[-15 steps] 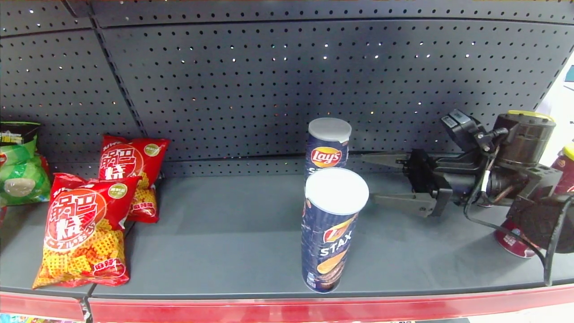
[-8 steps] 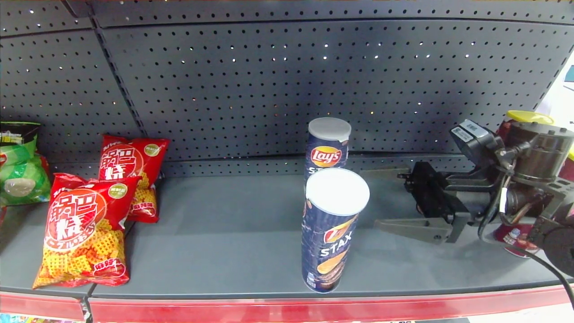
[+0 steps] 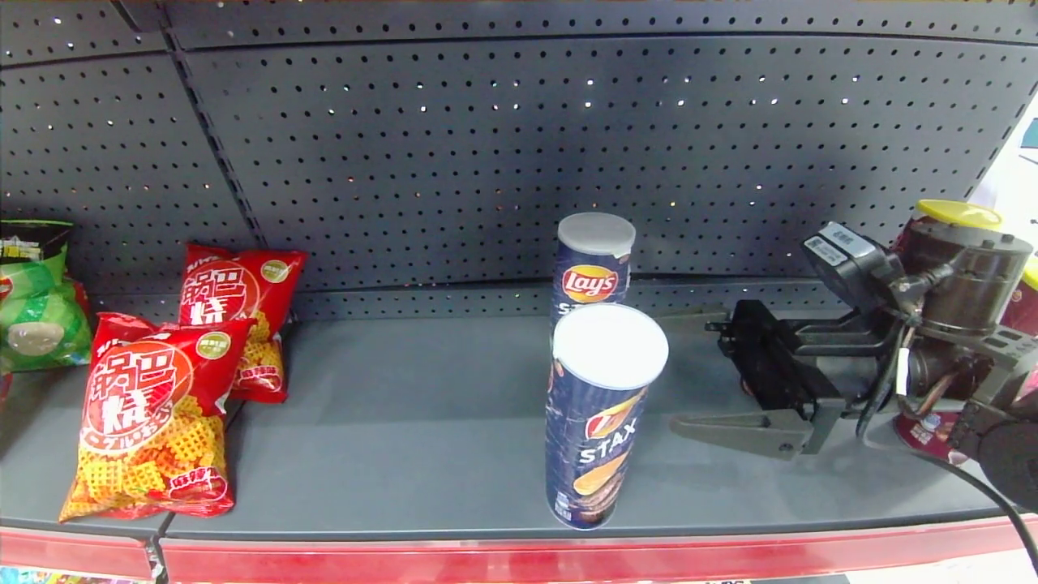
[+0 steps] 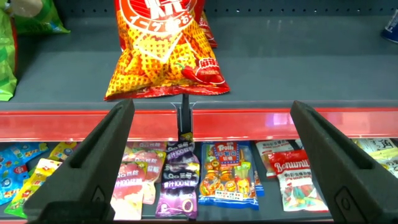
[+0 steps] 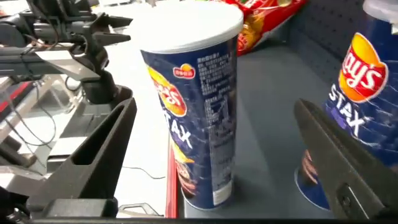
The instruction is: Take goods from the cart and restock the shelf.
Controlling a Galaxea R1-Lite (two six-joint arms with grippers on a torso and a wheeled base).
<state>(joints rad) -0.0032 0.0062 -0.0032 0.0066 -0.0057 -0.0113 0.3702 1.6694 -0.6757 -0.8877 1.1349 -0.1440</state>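
Note:
Two blue chip cans stand upright on the grey shelf (image 3: pixel 405 422), the front can (image 3: pixel 604 414) just ahead of the back can (image 3: pixel 594 264). My right gripper (image 3: pixel 669 369) hovers to their right, open wide and holding nothing, its fingers pointing at the cans without touching them. The right wrist view has the front can (image 5: pixel 196 112) near the shelf edge and the back can (image 5: pixel 357 106) deeper in. My left gripper (image 4: pixel 211 162) is open and holds nothing, in front of the shelf's red front edge (image 4: pixel 249 118).
Two red snack bags (image 3: pixel 154 414) (image 3: pixel 243 324) and a green bag (image 3: pixel 32 300) lie at the shelf's left. Red cans with yellow lids (image 3: pixel 961 215) stand behind my right arm. A perforated back panel (image 3: pixel 486 146) closes the shelf. Candy packets (image 4: pixel 230 174) fill the shelf below.
My right gripper has moved toward the shelf front, and its fingers have stayed wide open. Both cans stay put.

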